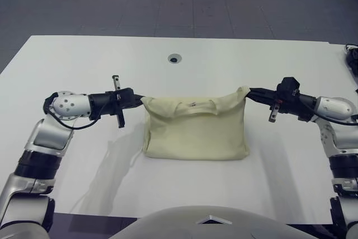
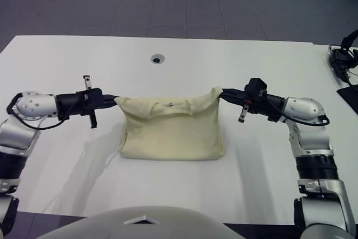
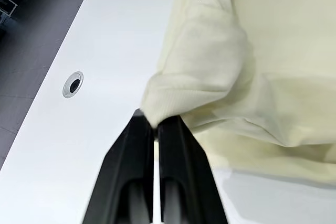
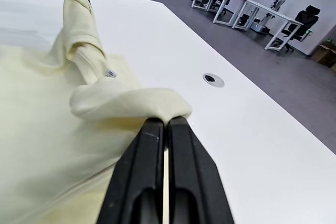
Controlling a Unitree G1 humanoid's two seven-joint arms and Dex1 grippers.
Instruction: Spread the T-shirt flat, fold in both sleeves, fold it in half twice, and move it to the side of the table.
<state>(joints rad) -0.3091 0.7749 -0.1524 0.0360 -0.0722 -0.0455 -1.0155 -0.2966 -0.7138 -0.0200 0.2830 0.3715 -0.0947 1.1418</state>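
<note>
White table carries the pale yellow T-shirt at its centre, its top edge strung between the left gripper at 9 o'clock and right gripper at 3, each clamped on a corner. Best to move both level, keeping that edge taut.

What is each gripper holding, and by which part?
Both hold the T-shirt: the left gripper pinches its upper left corner, the right gripper its upper right corner.

No readable text, numbers or signs. Small tag on T-shirt, far edge: print too tiny.
</note>
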